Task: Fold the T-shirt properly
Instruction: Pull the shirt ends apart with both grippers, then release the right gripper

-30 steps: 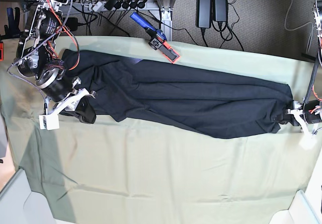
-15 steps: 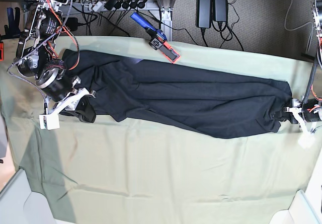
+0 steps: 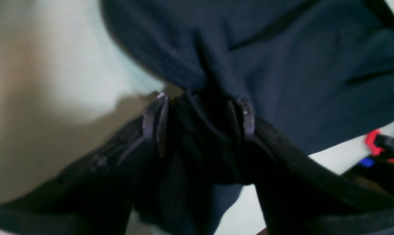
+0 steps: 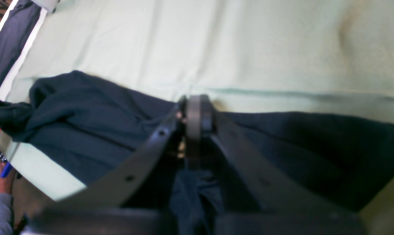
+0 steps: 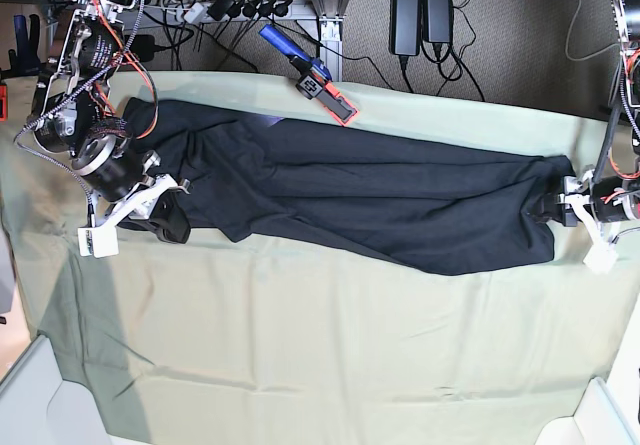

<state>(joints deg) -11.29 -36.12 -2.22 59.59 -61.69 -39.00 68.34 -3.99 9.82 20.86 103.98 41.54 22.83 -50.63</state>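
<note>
Pale green cloth point(image 5: 320, 355) covers the table. At 12 o'clock on its far edge lies an orange-and-blue tool point(image 5: 318, 83), just clear of the shirt; beyond it, power bricks point(image 5: 420, 10) and cables point(image 5: 200, 5) on the carpet. White bin corners sit at 7 point(image 5: 40, 395) and 5 o'clock point(image 5: 595, 420). Nothing lies on top of the shirt.

T-shirt point(image 5: 350, 190) is stretched in a long bunched band from 9 to 3 o'clock across the cloth's upper half, wrinkled lengthwise, lying on the cloth.

Left gripper point(image 5: 560, 208) at 3 o'clock: the wrist view shows fingers point(image 3: 246, 117) parted a little with a wad of black fabric point(image 3: 282, 65) loose between them, so it is not clamped on the shirt's end.

Right gripper point(image 5: 165, 208) at 9 o'clock: in the wrist view the fingertips point(image 4: 193, 114) are pressed together at the shirt's point(image 4: 86, 130) edge; the fabric lies below them, not gripped. A person's hand point(image 4: 2, 182) shows at that view's 8 o'clock edge.
</note>
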